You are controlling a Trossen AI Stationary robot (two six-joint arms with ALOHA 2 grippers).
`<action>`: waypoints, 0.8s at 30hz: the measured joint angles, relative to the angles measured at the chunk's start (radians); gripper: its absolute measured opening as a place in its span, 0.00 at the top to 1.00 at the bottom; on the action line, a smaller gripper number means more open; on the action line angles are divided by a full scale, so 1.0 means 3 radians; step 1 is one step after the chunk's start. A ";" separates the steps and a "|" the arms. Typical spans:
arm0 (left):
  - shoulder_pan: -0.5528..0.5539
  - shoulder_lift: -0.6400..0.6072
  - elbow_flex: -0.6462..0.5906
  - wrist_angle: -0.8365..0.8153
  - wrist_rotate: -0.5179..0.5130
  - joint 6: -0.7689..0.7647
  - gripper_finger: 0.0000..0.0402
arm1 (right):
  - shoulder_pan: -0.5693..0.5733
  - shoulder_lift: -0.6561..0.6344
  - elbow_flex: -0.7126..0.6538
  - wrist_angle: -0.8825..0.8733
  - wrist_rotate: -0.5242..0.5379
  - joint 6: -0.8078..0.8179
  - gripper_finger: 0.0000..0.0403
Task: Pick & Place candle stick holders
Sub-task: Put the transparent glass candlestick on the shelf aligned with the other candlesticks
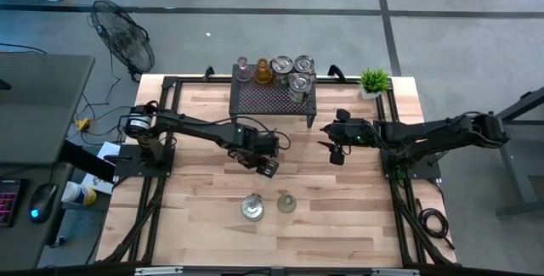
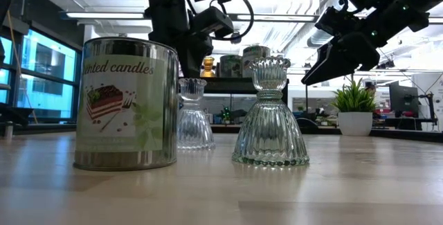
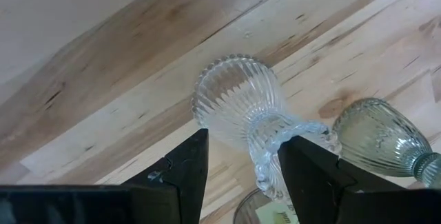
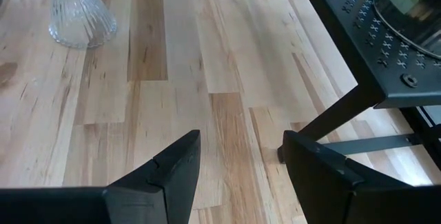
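Standing nearest the table's (image 1: 195,225) front edge are a candle tin (image 1: 252,207) and a clear ribbed glass holder (image 1: 286,202), side by side. Just beyond them the left gripper (image 1: 270,168) has its fingers (image 3: 182,176) still open at the top of a second ribbed glass holder (image 3: 238,107) that stands on the wood. Farther right, the right gripper (image 1: 337,153) hangs above bare boards, fingers apart and empty. Farthest back, a dark mesh shelf (image 1: 272,98) carries the other holders (image 1: 280,70), with a potted plant (image 1: 373,81) to its right.
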 joint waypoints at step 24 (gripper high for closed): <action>0.0001 -0.0006 0.0003 -0.0012 0.0211 0.0261 0.94 | 0.0000 0.0000 0.0000 -0.0017 -0.0029 -0.0032 0.51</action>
